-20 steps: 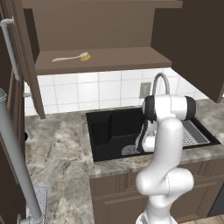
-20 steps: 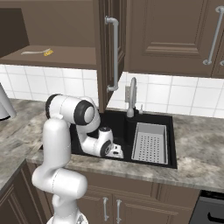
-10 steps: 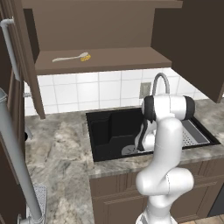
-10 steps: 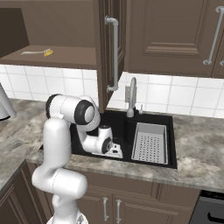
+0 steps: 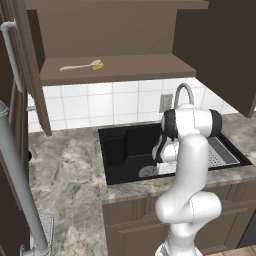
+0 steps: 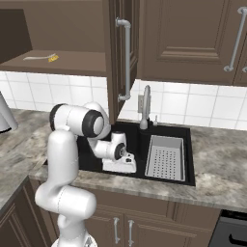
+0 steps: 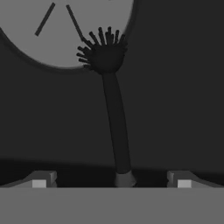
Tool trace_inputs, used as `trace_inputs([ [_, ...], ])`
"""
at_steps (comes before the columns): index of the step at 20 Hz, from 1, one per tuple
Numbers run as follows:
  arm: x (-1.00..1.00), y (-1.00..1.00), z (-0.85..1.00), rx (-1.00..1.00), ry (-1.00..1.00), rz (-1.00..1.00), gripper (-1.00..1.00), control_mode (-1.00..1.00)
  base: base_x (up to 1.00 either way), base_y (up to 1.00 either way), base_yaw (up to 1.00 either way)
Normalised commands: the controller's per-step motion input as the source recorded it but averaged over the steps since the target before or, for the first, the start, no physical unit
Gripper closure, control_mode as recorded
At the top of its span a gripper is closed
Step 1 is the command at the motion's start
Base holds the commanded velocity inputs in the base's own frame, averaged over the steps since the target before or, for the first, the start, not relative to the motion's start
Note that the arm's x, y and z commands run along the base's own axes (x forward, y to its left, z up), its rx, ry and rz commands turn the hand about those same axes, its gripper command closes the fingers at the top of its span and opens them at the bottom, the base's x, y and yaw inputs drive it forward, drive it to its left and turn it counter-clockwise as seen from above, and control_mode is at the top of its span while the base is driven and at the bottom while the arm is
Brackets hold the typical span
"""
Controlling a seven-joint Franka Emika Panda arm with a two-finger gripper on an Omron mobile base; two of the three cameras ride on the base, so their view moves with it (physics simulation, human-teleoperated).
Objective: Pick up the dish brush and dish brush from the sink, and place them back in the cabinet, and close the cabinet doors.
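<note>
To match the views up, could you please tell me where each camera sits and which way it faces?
Left base view: behind the arm's left, facing sink and open cabinet; arm at right.
Right base view: behind its right, same sink and cabinet; arm at left.
Hand view: on the hand, down at black brush by the drain, between open gripper fingertips.

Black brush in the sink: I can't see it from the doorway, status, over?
Tool open, low in the sink. Black dish brush lies between the fingers, bristles over the drain, not gripped. Nothing in the way.
</note>
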Motion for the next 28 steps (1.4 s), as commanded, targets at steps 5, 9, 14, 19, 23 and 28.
trace_inputs([
  [5, 0.13, 0.0, 0.2, 0.05, 0.03, 0.0, -1.0, -1.0, 0.0, 0.0, 0.0],
  [9, 0.16, 0.0, 0.04, 0.07, -0.01, 0.0, -1.0, -1.0, 0.0, 0.0, 0.0],
  [14, 0.15, 0.0, -0.06, 0.11, -0.11, 0.0, -1.0, -1.0, 0.0, 0.0, 0.0],
  [19, 0.13, 0.0, -0.09, 0.1, -0.1, 0.0, -1.0, -1.0, 0.0, 0.0, 0.0],
  [23, 0.04, -0.1, -0.12, 0.01, -0.02, 0.0, -1.0, -1.0, 0.0, 0.0, 0.0],
  [28, 0.0, -0.13, -0.21, 0.0, 0.0, 0.0, -1.0, -1.0, 0.0, 0.0, 0.0],
])
